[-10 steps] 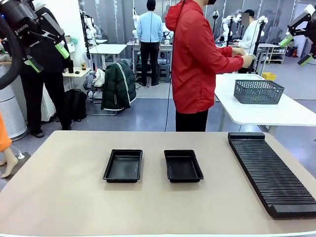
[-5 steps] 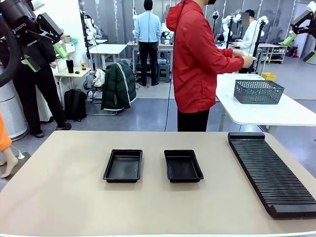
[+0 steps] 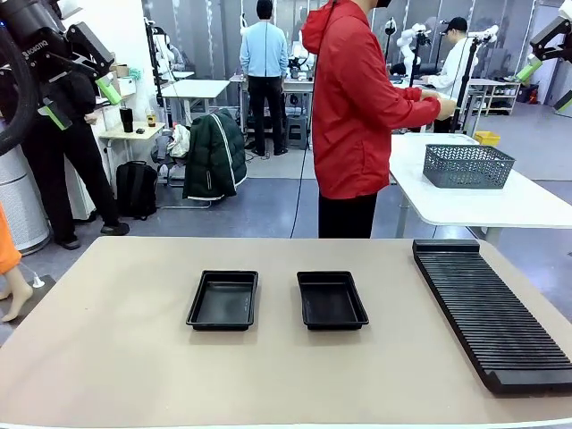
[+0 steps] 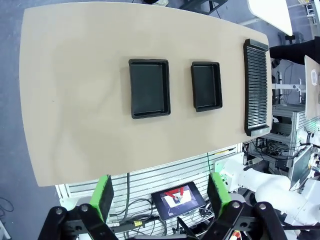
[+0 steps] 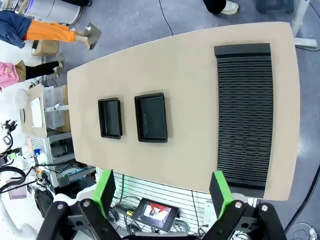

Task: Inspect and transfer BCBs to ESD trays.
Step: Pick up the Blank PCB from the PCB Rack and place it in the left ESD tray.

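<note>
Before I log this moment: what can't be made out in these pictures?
- Front view: the inside of the grey mesh basket, hidden by its own wall.
- Front view: whatever the person's hands hold, too small to tell.
- Front view: the right gripper, partly cut off by the right edge.
- Left wrist view: the small screen, too small to read.

Two shallow black plastic trays (image 3: 222,300) sit mid beige surface (image 3: 107,357), a gap between. A long black ribbed rack (image 3: 490,313) lines its right edge.

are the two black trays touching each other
Apart. The front view shows a strip of bare table between the left tray and the right tray.
</note>
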{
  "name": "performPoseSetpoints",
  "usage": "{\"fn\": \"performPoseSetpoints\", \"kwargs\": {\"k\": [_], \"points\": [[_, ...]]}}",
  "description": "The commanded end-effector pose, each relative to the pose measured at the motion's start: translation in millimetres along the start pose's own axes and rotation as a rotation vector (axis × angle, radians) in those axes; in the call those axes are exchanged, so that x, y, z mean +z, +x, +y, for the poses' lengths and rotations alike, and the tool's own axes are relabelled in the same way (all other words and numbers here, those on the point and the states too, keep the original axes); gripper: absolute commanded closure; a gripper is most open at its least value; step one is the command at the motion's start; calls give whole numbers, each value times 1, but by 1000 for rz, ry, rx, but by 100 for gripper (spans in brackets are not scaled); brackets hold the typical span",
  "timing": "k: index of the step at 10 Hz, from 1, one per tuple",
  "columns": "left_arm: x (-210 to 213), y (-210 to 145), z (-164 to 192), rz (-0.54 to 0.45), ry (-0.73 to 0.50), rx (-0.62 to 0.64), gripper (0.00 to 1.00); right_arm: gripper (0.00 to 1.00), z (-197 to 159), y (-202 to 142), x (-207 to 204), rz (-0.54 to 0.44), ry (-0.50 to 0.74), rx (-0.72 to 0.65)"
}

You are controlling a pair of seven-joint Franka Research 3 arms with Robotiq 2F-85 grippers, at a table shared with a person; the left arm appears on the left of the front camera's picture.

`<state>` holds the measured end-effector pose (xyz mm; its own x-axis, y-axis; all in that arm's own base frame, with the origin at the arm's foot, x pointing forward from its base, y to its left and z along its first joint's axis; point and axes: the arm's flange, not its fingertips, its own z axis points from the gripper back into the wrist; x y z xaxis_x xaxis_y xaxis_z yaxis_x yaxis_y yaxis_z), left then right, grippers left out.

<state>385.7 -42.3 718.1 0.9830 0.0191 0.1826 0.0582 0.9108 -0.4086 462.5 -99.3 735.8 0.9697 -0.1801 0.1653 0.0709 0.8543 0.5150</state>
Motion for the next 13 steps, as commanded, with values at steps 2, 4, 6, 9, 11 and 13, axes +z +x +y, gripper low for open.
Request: {"fn": "performPoseSetpoints", "kwargs": {"k": [2,4,6,9,11,13], "points": [[-1,-1,1,-1,-1,-1,0,0,-1,0,-1,-1,2,-2],[3,5,-9,-25,25,-32,0,0,-1,0,-1,-1,2,-2],[9,8,-8,-55,9,-29,0,0,-1,0,-1,-1,2,-2],[9,7,-2,-68,-19,-30,0,0,-1,0,-1,-1,2,-2],[10,8,-1,-59,-23,-24,0,0,-1,0,-1,-1,2,-2],[7,5,4,-58,-37,-5,0,0,-1,0,-1,-1,2,-2]]}}
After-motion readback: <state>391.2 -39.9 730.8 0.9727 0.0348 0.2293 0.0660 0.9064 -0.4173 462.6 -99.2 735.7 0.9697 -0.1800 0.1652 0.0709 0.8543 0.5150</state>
